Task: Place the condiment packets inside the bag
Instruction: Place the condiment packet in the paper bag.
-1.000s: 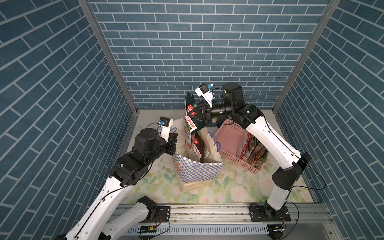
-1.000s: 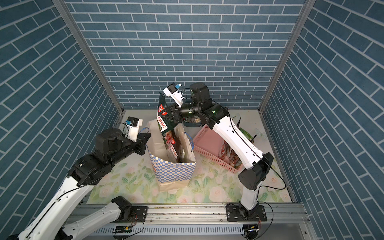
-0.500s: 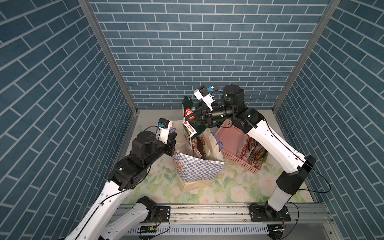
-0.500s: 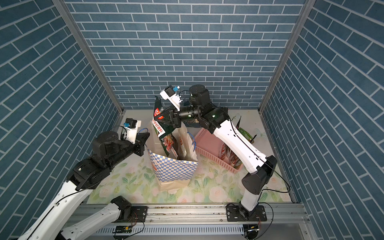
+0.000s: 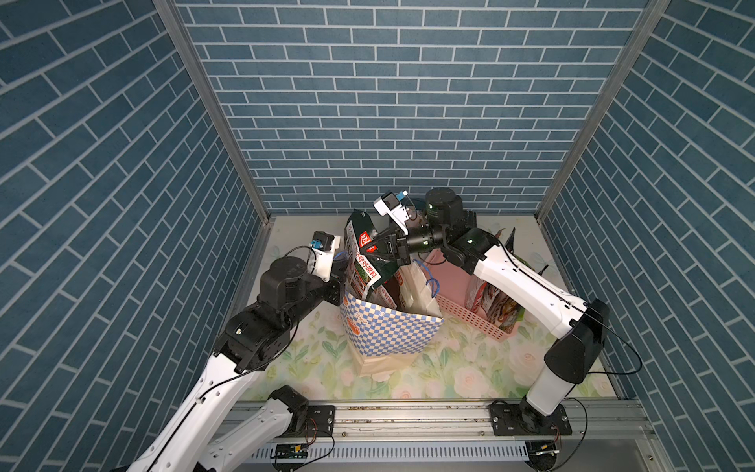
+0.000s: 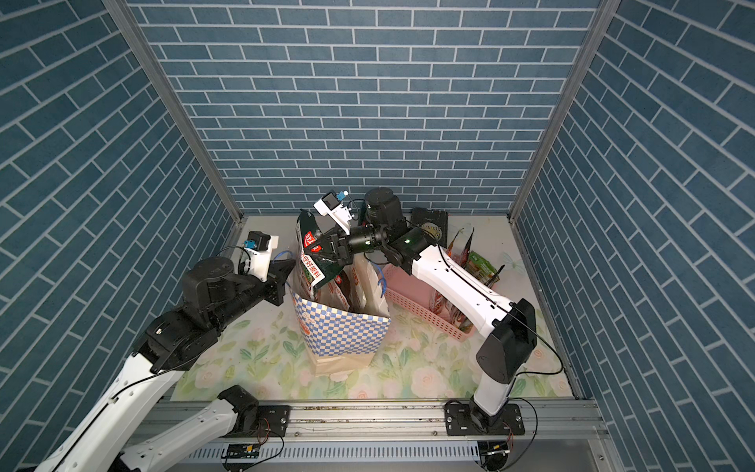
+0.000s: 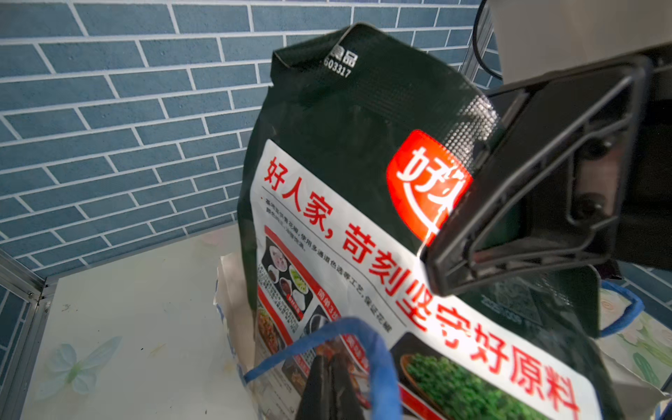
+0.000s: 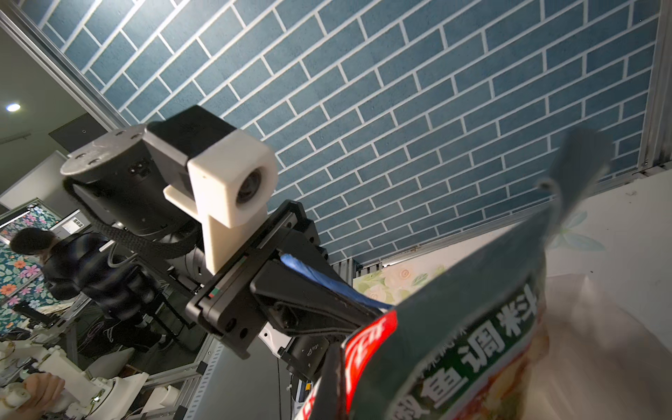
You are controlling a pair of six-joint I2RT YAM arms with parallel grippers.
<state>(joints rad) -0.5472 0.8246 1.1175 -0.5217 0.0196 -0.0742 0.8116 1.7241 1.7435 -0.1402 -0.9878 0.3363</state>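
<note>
Insertion step. Right gripper (image 5: 372, 248) is clamped on the upper edge of a dark green packet (image 5: 359, 265). The packet is tilted, its lower end already inside the bag (image 5: 392, 331) mouth, left side. Left gripper (image 5: 340, 261) pinches the blue handle (image 7: 378, 349), holding the rim open. More packets (image 5: 480, 296) stand in the pink basket (image 5: 474, 325), right of the bag. Next, probably: lower, then let go, minding the rim.

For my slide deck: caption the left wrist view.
Right end effector grips a dark green condiment packet at the bag; left end effector pinches its blue handle.
</note>
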